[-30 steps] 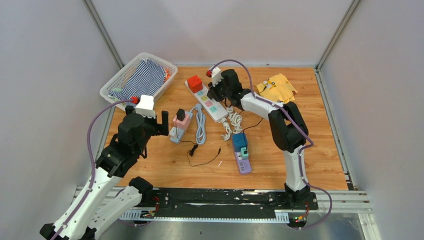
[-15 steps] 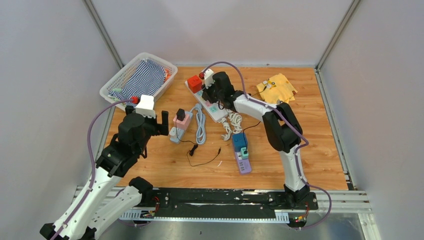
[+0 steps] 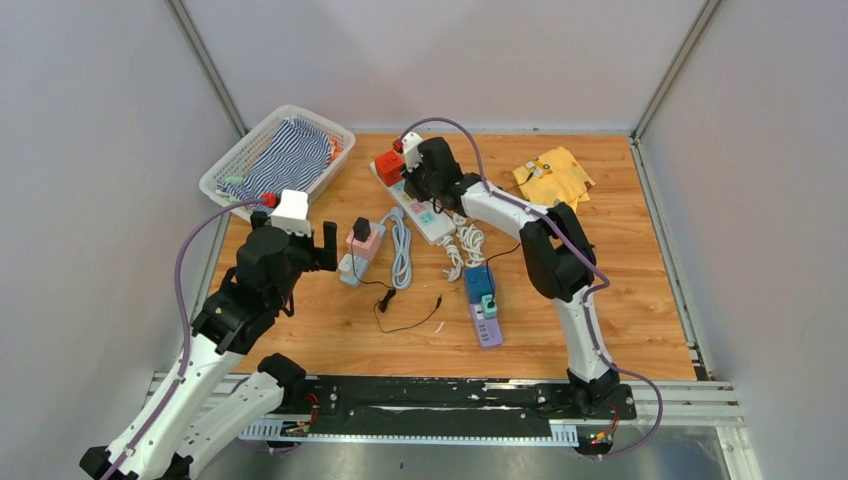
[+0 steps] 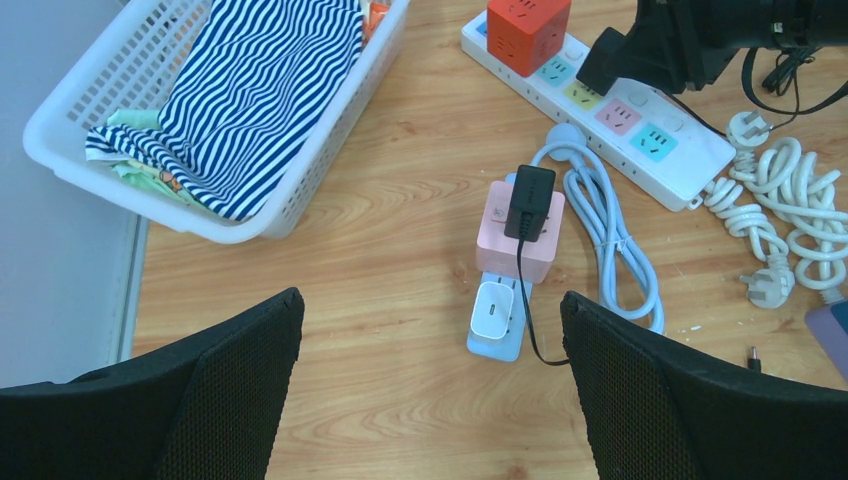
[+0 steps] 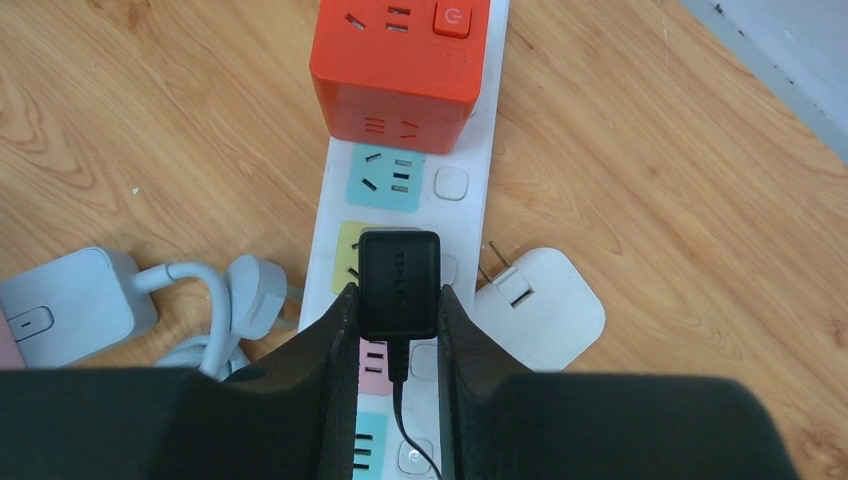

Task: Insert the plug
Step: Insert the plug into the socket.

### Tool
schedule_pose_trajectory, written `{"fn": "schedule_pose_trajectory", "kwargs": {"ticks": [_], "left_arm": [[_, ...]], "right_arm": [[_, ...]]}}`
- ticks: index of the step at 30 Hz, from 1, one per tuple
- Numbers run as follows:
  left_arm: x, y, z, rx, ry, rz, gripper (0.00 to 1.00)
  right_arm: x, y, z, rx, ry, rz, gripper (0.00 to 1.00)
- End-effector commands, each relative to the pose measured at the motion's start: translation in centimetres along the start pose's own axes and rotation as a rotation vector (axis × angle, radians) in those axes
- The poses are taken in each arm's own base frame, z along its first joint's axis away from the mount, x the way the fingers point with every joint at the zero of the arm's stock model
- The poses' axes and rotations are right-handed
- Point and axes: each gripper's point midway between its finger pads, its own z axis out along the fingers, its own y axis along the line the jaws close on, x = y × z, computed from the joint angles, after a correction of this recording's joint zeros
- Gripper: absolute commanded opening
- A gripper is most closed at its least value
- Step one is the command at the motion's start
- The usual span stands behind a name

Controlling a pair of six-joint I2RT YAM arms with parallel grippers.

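— Where was the black TP-Link plug (image 5: 398,280)?
— Clamped in the right tool (image 5: 396,300), over the yellow socket (image 5: 347,252) of the white power strip (image 5: 478,140), near the middle of the far edge of the counter (image 5: 150,120). Whether its pins were in, I couldn't tell.
— And around it?
— An orange cube socket (image 5: 400,65) sat on the strip's far end. A white two-pin charger (image 5: 540,300) lay just beside the strip.
— The left tool (image 4: 430,310)?
— Spread apart, holding nothing, above a pink cube socket (image 4: 520,235) toward the left edge. A white basket (image 4: 335,140) with a striped cloth (image 4: 260,90) stood at the far-left corner.
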Motion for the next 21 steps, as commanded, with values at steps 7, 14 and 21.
{"fn": "schedule_pose_trajectory", "kwargs": {"ticks": [7, 14, 21], "left_arm": [[0.4, 0.4, 0.1, -0.025, 0.008, 0.008, 1.00], [0.5, 0.4, 0.1, -0.026, 0.011, 0.009, 1.00], [0.5, 0.4, 0.1, -0.025, 0.010, 0.009, 1.00]], "right_arm": [[5.5, 1.4, 1.1, 0.038, 0.259, -0.032, 0.00], [7.6, 2.1, 1.2, 0.034, 0.344, 0.030, 0.00], [9.7, 2.7, 2.1, 0.005, 0.394, 0.022, 0.00]]}}
